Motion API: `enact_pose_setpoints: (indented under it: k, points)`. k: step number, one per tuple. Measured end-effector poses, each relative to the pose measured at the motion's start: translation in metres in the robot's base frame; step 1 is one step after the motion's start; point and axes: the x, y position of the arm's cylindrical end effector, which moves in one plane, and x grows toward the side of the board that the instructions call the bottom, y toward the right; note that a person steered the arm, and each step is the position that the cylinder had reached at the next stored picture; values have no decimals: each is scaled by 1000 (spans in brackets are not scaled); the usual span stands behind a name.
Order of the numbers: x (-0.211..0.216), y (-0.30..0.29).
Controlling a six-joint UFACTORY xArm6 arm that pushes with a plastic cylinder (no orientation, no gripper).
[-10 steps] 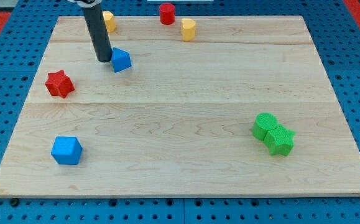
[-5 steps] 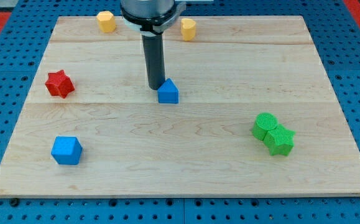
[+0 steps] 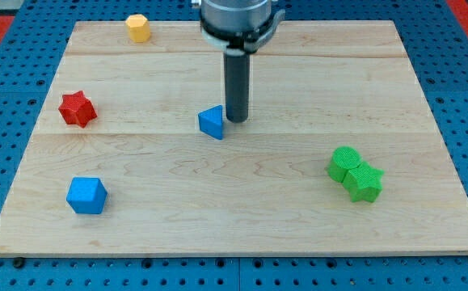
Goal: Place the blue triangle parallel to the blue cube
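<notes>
Two blues well apart: blue triangle [image 3: 212, 122] mid-board, blue cube [image 3: 86, 195] bottom-left. My tip [image 3: 236, 120] touching triangle's right side; no jaws to report. Best pushing slow, leftward and down, through centre to avoid spinning.

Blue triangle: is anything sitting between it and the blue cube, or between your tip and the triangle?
Nothing visible. My tip is right beside the blue triangle, on the view's right. Only bare board lies between the triangle and the blue cube; the red star sits off that line.
</notes>
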Motion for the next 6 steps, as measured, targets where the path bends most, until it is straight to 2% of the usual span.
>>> enact_pose_setpoints:
  k: [1,3,4,6]
  points:
    - [-36,-16]
    - [26,-52]
    - [55,-45]
    - [46,-30]
